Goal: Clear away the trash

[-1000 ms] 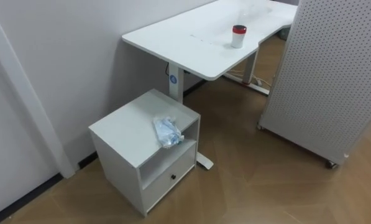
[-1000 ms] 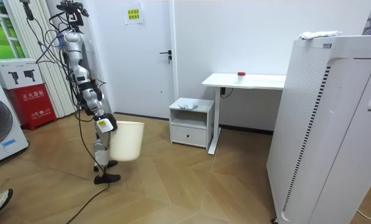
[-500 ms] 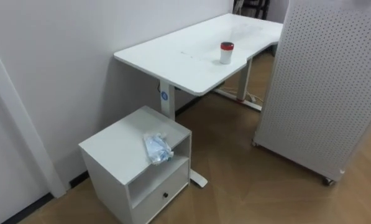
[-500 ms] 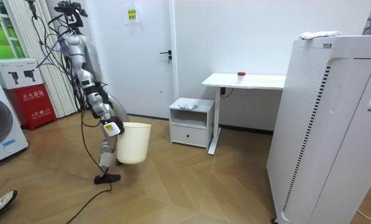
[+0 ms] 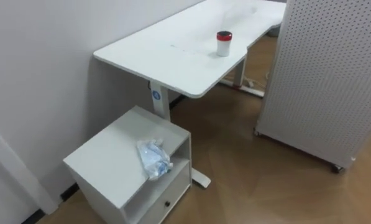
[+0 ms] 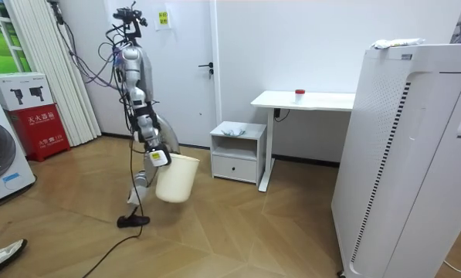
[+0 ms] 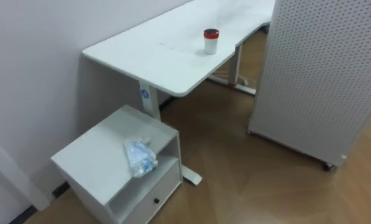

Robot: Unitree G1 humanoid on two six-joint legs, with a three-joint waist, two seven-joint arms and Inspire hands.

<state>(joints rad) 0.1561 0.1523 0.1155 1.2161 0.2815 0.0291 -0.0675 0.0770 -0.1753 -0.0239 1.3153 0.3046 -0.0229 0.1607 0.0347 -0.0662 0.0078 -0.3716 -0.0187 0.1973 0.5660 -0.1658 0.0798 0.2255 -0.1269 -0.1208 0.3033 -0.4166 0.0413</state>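
The crumpled clear-bluish garbage wrapper (image 5: 154, 160) is lying on top of the low white cabinet (image 5: 101, 165), at its front edge, just above the open shelf. The cabinet is standing beside the leg of the white worktop (image 5: 166, 53), which is carrying a cup (image 5: 223, 43) w/ red lid. In the room view the robot is standing left of the cabinet, near the door (image 6: 188, 85). Its right hand (image 6: 158, 155) is carrying a cream bin (image 6: 177, 179) at the rim. Fingers: closed on the rim.
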